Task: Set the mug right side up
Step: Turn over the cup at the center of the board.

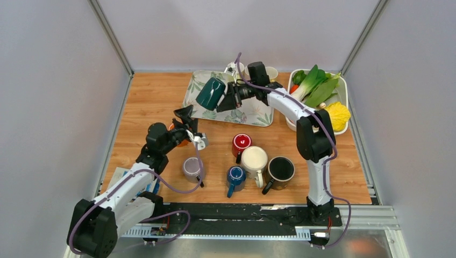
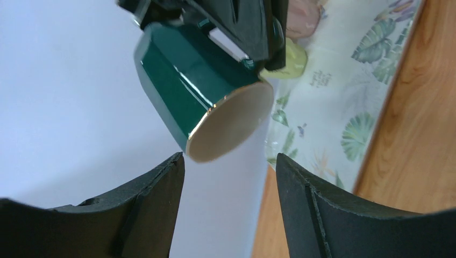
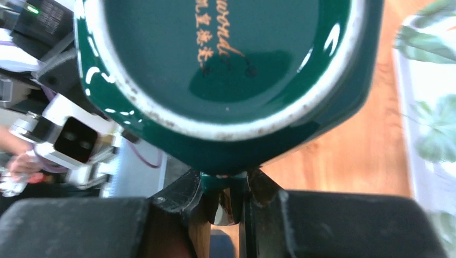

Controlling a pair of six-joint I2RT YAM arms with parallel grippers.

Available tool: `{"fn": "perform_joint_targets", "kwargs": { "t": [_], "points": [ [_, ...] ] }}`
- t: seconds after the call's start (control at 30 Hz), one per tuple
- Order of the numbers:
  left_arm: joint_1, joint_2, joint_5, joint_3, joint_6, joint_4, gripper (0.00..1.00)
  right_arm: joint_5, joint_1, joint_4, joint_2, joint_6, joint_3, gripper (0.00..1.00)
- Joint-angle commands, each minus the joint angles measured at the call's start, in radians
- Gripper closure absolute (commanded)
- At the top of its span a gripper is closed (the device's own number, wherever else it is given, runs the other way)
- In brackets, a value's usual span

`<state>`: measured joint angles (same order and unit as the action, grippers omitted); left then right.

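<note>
Our right gripper (image 1: 225,97) grasps the green mug (image 1: 210,92) by its handle, tilted over the tray's (image 1: 254,115) left end. Our left gripper (image 1: 186,114) hangs released, holding nothing.

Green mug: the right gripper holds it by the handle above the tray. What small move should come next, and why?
Probably move the left gripper in and close it on the mug's body, to take it over from the right. The right gripper is shut on the handle of the mug, which hangs on its side over the tray, mouth toward the open left gripper, base toward the right wrist camera: not upright enough to set down.
</note>
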<state>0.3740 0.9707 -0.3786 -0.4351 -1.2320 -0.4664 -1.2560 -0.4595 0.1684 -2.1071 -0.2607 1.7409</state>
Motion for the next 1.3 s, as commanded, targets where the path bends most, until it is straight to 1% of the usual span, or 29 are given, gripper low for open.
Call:
{"fn": "perform_joint_targets", "kwargs": {
  "t": [0.0, 0.07, 0.2, 0.37, 0.43, 0.47, 0.5, 0.53, 0.6, 0.7, 0.73, 0.77, 0.8, 0.83, 0.9, 0.93, 0.97, 1.03, 1.07, 1.1, 1.17, 1.2, 1.23, 1.27],
  "points": [
    [0.065, 0.048, 0.039, 0.015, -0.177, -0.289, 0.3, -0.254, 0.002, -0.644, -0.014, -0.496, -0.085, 1.0],
    [0.089, 0.076, 0.075, 0.021, -0.202, -0.357, 0.32, -0.262, 0.0, -0.588, -0.02, -0.463, -0.079, 1.0],
    [0.122, 0.122, 0.138, 0.014, -0.225, -0.454, 0.34, -0.262, -0.001, -0.587, -0.022, -0.466, -0.08, 1.0],
    [0.133, 0.163, 0.16, -0.014, -0.237, -0.456, 0.36, -0.271, -0.005, -0.587, -0.028, -0.473, -0.079, 0.99],
    [0.133, 0.187, 0.159, -0.016, -0.257, -0.463, 0.39, -0.282, -0.007, -0.587, -0.033, -0.483, -0.076, 0.99],
    [0.133, 0.205, 0.157, -0.017, -0.261, -0.48, 0.45, -0.289, -0.007, -0.588, -0.037, -0.489, -0.074, 0.99],
    [0.133, 0.215, 0.157, -0.017, -0.266, -0.492, 0.48, -0.295, -0.008, -0.589, -0.041, -0.496, -0.074, 0.99],
    [0.133, 0.234, 0.155, -0.016, -0.268, -0.524, 0.53, -0.299, -0.008, -0.589, -0.045, -0.503, -0.073, 0.99],
    [0.133, 0.261, 0.153, -0.013, -0.257, -0.587, 0.6, -0.304, -0.009, -0.587, -0.053, -0.511, -0.069, 1.0],
    [0.134, 0.291, 0.152, -0.011, -0.25, -0.657, 0.65, -0.306, -0.01, -0.582, -0.059, -0.511, -0.061, 1.0],
    [0.135, 0.302, 0.154, -0.013, -0.251, -0.662, 0.67, -0.304, -0.011, -0.581, -0.06, -0.511, -0.06, 0.98],
    [0.135, 0.308, 0.156, -0.017, -0.25, -0.668, 0.71, -0.301, -0.01, -0.581, -0.062, -0.511, -0.059, 0.95],
    [0.135, 0.311, 0.161, -0.02, -0.246, -0.669, 0.74, -0.294, -0.008, -0.582, -0.062, -0.512, -0.058, 0.88],
    [0.135, 0.311, 0.165, -0.026, -0.242, -0.666, 0.82, -0.283, -0.006, -0.585, -0.06, -0.514, -0.063, 0.78],
    [0.136, 0.308, 0.198, -0.04, -0.226, -0.648, 0.94, -0.264, 0.005, -0.591, -0.058, -0.519, -0.074, 0.61],
    [0.136, 0.305, 0.209, -0.044, -0.209, -0.635, 0.97, -0.253, 0.01, -0.597, -0.054, -0.519, -0.081, 0.52],
    [0.137, 0.296, 0.237, -0.057, -0.2, -0.608, 0.99, -0.237, 0.017, -0.601, -0.047, -0.515, -0.088, 0.43],
    [0.137, 0.278, 0.28, -0.076, -0.164, -0.553, 1.0, -0.199, 0.03, -0.601, -0.026, -0.494, -0.105, 0.31],
    [0.136, 0.27, 0.295, -0.083, -0.139, -0.53, 1.0, -0.177, 0.037, -0.591, -0.015, -0.476, -0.109, 0.2],
    [0.136, 0.253, 0.328, -0.1, -0.123, -0.48, 1.0, -0.154, 0.041, -0.554, -0.005, -0.439, -0.107, 0.03],
    [0.136, 0.225, 0.386, -0.15, -0.061, -0.359, 1.0, -0.101, 0.055, -0.519, 0.022, -0.377, -0.114, 0.0],
    [0.136, 0.216, 0.41, -0.173, -0.001, -0.24, 1.0, -0.072, 0.061, -0.503, 0.037, -0.339, -0.117, 0.0],
    [0.135, 0.205, 0.461, -0.23, 0.034, -0.178, 1.0, -0.03, 0.07, -0.469, 0.053, -0.279, -0.112, 0.0],
    [0.135, 0.204, 0.482, -0.262, 0.108, -0.04, 1.0, 0.051, 0.075, -0.383, 0.07, -0.18, -0.097, 0.0]
  ]
}}
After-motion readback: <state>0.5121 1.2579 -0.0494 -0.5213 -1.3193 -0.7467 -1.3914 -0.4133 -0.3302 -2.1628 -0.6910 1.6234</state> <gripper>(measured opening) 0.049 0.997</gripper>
